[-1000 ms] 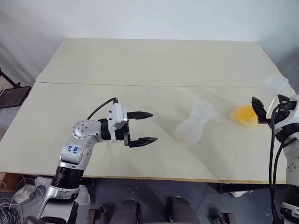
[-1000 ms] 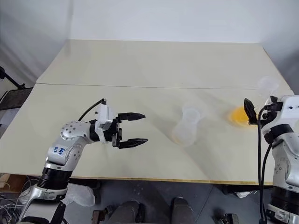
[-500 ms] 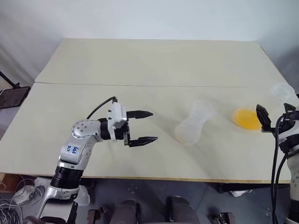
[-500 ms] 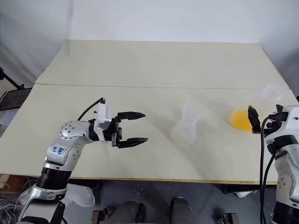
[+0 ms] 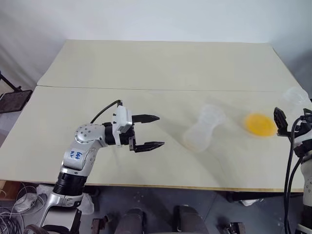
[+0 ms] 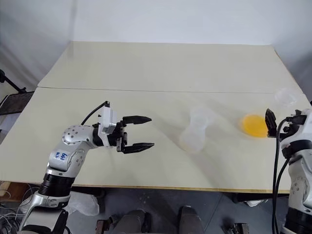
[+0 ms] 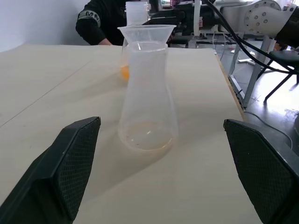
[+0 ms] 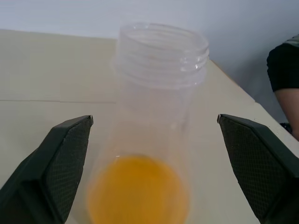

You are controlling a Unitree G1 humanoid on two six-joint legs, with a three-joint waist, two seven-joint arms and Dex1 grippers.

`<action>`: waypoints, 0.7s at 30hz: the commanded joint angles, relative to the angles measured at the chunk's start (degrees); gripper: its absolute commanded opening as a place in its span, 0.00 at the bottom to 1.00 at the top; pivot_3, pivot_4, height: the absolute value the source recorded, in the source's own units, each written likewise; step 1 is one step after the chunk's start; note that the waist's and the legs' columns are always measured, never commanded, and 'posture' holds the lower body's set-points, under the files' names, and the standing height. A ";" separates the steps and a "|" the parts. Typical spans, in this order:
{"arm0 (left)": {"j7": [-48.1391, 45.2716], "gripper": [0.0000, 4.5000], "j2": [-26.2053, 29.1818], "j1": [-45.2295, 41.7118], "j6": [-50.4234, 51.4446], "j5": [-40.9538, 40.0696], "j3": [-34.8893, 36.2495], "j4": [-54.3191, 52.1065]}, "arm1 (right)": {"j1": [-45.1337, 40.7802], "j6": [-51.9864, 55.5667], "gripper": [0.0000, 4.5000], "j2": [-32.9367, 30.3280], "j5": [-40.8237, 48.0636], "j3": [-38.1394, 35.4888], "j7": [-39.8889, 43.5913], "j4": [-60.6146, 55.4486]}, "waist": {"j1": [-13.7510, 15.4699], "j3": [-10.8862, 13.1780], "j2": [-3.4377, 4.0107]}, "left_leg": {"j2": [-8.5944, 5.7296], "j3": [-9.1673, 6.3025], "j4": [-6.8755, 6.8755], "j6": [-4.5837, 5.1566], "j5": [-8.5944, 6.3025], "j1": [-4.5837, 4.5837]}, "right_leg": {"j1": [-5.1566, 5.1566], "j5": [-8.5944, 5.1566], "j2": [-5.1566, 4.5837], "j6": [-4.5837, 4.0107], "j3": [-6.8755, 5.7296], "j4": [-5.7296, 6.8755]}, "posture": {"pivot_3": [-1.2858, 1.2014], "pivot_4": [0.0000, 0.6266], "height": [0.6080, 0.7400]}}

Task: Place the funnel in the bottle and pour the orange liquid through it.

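– What carries it all?
– A beige table [image 5: 146, 63], with a seam [image 5: 122, 88] running from its left edge to its right.
– Anyone about?
– A person [image 7: 100, 23] in a dark top sits beyond the right edge.
– And off the table?
– A black stand [image 5: 12, 100] by the left edge and cables [image 5: 14, 200] on the floor under the near left corner.

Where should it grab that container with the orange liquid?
Around the container's round wall, below its threaded neck and above the orange liquid. It should come in level from the near side, where the open right gripper faces it, since the container stands upright and open-topped.
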 commanded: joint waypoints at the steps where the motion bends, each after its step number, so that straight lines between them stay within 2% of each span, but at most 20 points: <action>1: 0.07 1.00 0.23 -0.67 -0.87 -0.68 0.56 -0.83 | -2.16 -1.69 1.00 -1.39 -1.41 0.20 0.02 2.44 | -0.03 0.00 0.00 | 0.00 0.00 0.00 0.00 0.00 0.00 | 0.00 0.00 0.00 0.00 0.00 0.00 | 0.52 0.24 1.00; 20: 0.82 1.00 1.17 0.59 -0.66 -1.02 1.19 -2.73 | -15.37 -11.16 1.00 -2.46 -5.09 3.47 2.51 21.06 | -0.09 0.01 0.02 | 0.01 0.00 0.00 -0.01 0.00 -0.01 | -0.01 0.00 -0.02 0.00 -0.03 -0.02 | 0.52 0.24 1.00; 21: 0.90 1.00 1.22 0.63 -0.63 -1.05 1.21 -2.81 | -15.47 -11.38 0.96 -2.48 -5.08 3.44 2.52 21.22 | -0.11 0.01 0.02 | 0.01 0.00 0.00 -0.01 0.00 -0.01 | -0.01 0.00 -0.03 0.00 -0.03 -0.03 | 0.52 0.24 1.00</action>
